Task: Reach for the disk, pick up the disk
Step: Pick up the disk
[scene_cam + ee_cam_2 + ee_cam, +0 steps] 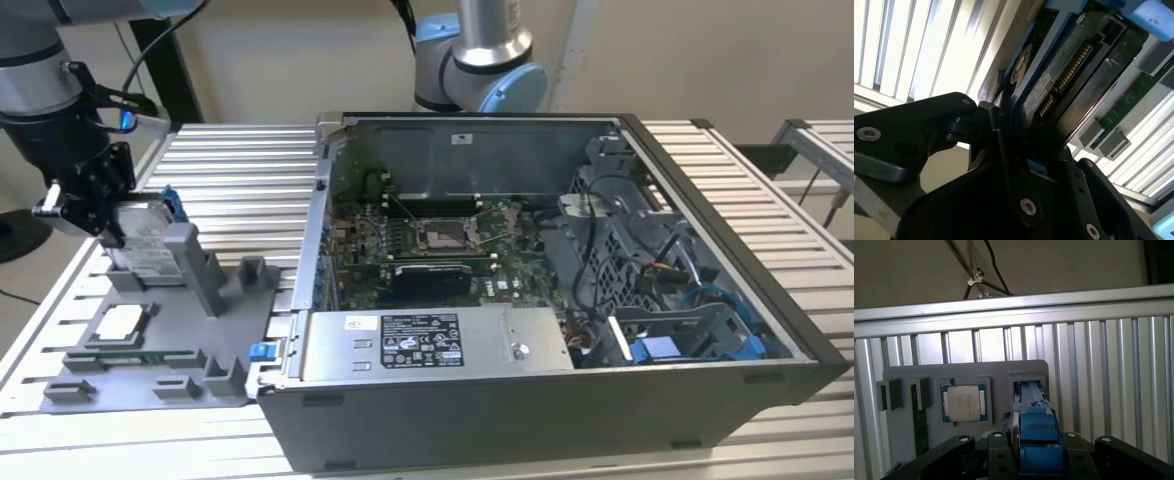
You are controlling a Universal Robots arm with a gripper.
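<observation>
Exterior view: the hand (112,226) is clamped on the disk (144,250), which stands upright in a gray holder (160,360) on the tabletop (240,170), at nine o'clock from the open computer (534,300). Second wrist view: fingers (1009,170) pinch the disk's (1054,80) edge. First wrist view: a chip (964,402) lies beside the disk (1036,425).

Open computer case (534,425) on its side, filling centre and right of exterior view; slatted metal tabletop (240,165) beneath; green motherboard (441,240) at case middle; silver power supply (427,343) along near wall; blue bracket (661,350) in drive cage, lower right; grey fixture plate (180,345) at lower left; processor chip (120,324) seated in plate; memory stick (134,357) just beside chip.
</observation>
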